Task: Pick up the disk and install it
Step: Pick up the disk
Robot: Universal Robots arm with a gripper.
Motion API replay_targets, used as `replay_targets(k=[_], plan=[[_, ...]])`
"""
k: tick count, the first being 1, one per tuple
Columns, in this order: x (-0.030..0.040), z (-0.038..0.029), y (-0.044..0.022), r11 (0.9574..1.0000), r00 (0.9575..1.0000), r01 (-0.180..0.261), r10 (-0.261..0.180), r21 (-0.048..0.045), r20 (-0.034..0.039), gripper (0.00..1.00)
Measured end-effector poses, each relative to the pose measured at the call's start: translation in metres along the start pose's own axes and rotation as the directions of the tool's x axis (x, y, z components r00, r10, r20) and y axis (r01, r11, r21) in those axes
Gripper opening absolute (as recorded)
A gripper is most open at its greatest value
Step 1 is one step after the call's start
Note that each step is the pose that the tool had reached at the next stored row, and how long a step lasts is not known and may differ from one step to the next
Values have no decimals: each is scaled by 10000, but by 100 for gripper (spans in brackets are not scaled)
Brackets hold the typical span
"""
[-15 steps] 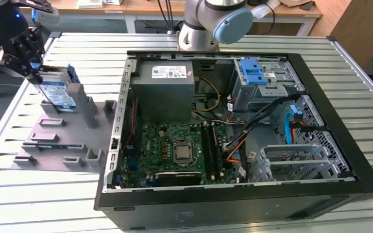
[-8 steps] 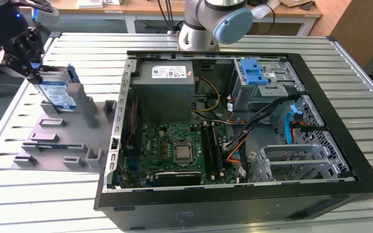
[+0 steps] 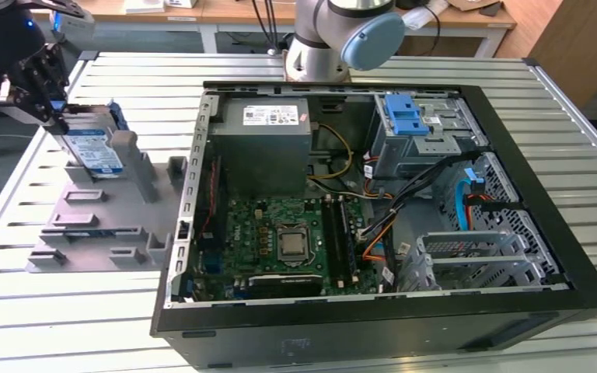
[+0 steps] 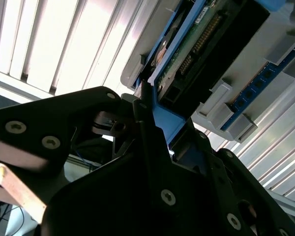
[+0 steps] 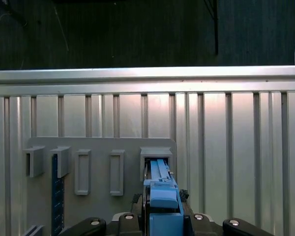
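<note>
The disk (image 3: 93,151), a silver drive with a blue-and-white label in a blue carrier, stands on edge in a slot at the back of the grey fixture (image 3: 102,225), at the exterior view's left. My gripper (image 3: 58,116) is at its upper edge, its black fingers on either side of the carrier. In the first wrist view the blue carrier of the disk (image 5: 160,189) sits between the fingers of the gripper (image 5: 161,209), its far end in the fixture's slot. The second wrist view shows the disk's circuit-board side (image 4: 196,44) with a finger (image 4: 143,115) pressed against the carrier.
An open computer case (image 3: 506,311) lies to the exterior view's right of the fixture, with a grey power-supply box (image 3: 267,144), a motherboard (image 3: 288,241) and a metal drive cage topped by a blue latch (image 3: 407,116). A blue memory stick (image 5: 56,196) stands in another fixture slot. The arm's base (image 3: 325,47) is behind the case.
</note>
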State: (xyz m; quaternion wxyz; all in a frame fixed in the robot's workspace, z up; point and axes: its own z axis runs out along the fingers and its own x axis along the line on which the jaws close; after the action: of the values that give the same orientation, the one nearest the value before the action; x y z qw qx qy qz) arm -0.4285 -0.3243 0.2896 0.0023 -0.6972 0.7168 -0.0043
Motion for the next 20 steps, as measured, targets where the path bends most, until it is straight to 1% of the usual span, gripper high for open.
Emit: replay_targets(k=[9, 11, 12, 15, 20], plan=[[0, 0, 0, 10000, 10000, 14, -14, 1, 1, 37], [0, 0, 0, 10000, 10000, 14, -14, 1, 1, 38], [0, -1, 0, 10000, 10000, 15, -15, 1, 1, 44], [0, -17, 0, 10000, 10000, 15, -15, 0, 3, 44], [0, -23, -1, 10000, 10000, 14, -14, -1, 3, 44]])
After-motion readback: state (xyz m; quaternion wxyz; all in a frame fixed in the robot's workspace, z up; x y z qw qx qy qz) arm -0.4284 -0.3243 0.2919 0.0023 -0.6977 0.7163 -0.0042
